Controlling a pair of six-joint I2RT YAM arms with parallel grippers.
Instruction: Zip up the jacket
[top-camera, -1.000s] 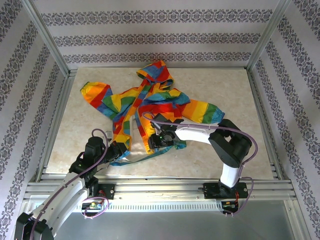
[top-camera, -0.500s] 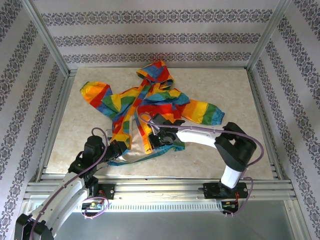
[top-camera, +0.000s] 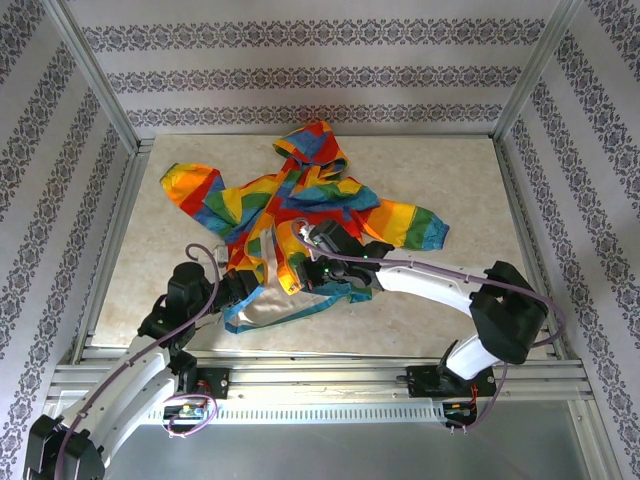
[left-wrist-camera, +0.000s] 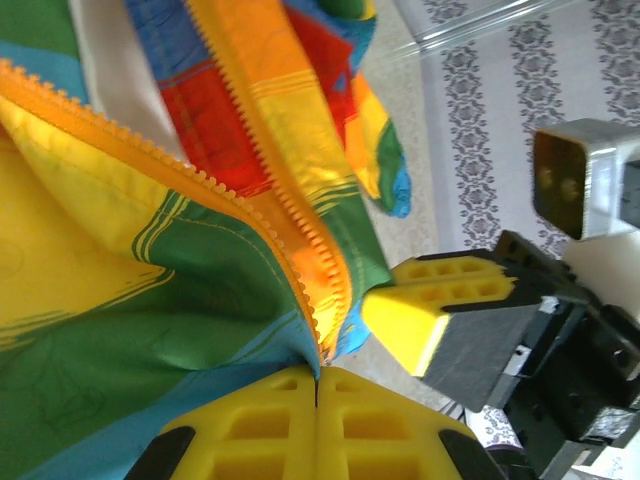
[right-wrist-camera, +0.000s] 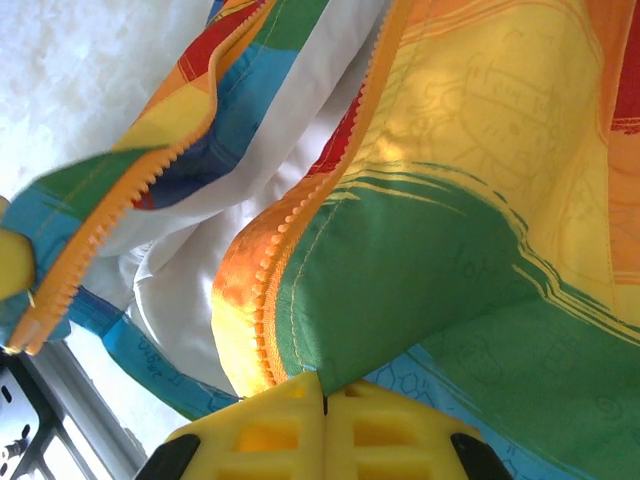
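Here, nearest us, the metal rail (top-camera: 320, 378) carries both arm bases at the edge of the pale marbled table (top-camera: 470, 180). Just beyond, our left gripper (top-camera: 243, 290) pinches one orange zipper (left-wrist-camera: 285, 225) edge of the jacket (top-camera: 310, 195), and our right gripper (top-camera: 302, 276) is clamped on the other front edge near the hem. The jacket lies crumpled mid-table, open, pale lining (right-wrist-camera: 280, 140) showing, hood toward the patterned back wall (top-camera: 300, 80). The zipper slider we cannot make out.
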